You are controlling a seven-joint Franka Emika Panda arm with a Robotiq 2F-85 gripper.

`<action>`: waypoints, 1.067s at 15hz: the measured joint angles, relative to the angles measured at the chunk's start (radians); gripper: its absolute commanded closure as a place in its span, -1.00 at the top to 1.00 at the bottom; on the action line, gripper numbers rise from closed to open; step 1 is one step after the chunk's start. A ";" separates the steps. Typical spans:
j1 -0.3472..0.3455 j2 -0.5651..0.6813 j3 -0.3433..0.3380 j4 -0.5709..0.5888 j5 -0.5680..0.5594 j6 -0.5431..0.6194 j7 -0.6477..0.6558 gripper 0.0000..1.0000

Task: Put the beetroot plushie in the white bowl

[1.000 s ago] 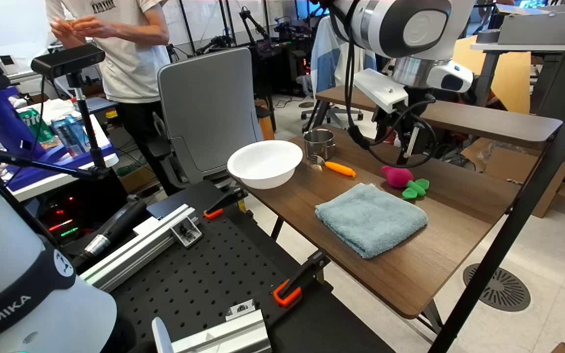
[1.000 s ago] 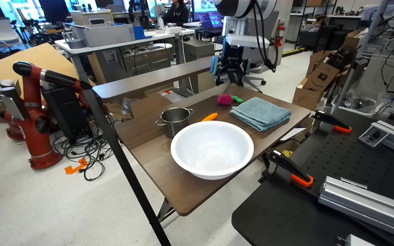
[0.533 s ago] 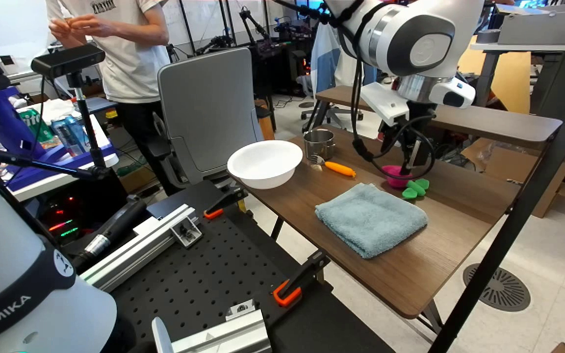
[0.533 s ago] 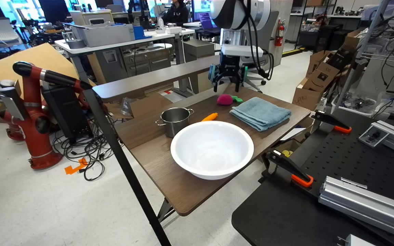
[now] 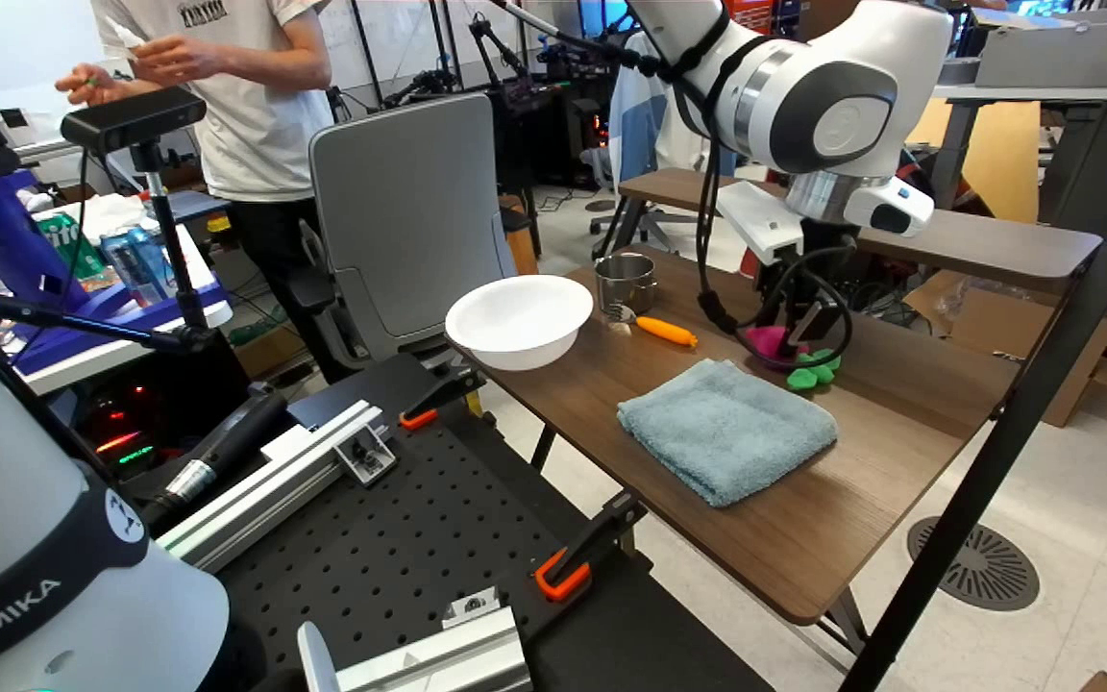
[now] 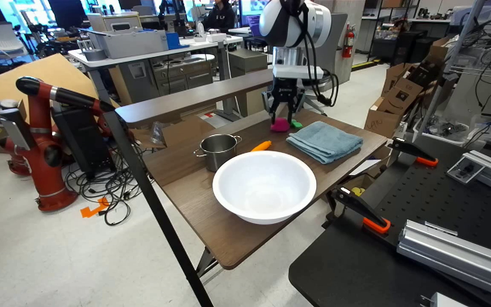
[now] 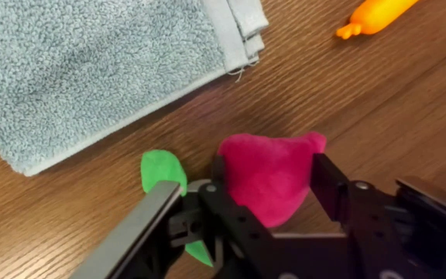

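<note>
The beetroot plushie [image 7: 267,182] lies on the wooden table, its magenta body between my fingers and its green leaves partly hidden behind one finger in the wrist view. It also shows in both exterior views [image 5: 763,338] [image 6: 279,125]. My gripper [image 7: 268,166] points down, with its two black fingers pressed against opposite sides of the body, which looks squeezed. The gripper [image 6: 281,120] is low at the table. The white bowl [image 5: 520,354] stands at the table's other end, empty, in both exterior views [image 6: 264,187]. It is out of the wrist view.
A folded blue-grey cloth [image 5: 726,432] lies close beside the plushie. An orange carrot-like item [image 5: 667,332] and a steel pot [image 6: 218,152] stand between plushie and bowl. A raised wooden shelf [image 6: 203,96] runs along the table's far side.
My gripper has come down from above the table to the plushie. Its fingers were wide apart half a second ago and have closed in on the magenta body. The bowl has not moved.
</note>
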 measured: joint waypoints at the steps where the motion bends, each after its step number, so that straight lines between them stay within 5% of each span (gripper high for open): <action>1: 0.001 0.004 -0.001 0.008 -0.002 -0.013 0.002 -0.62; 3: 0.001 0.013 -0.003 0.024 -0.008 -0.039 0.006 -0.91; 5: 0.001 0.021 -0.004 0.040 -0.011 -0.063 0.007 -1.00; 16: 0.015 -0.002 -0.007 0.044 -0.018 -0.097 -0.005 -0.97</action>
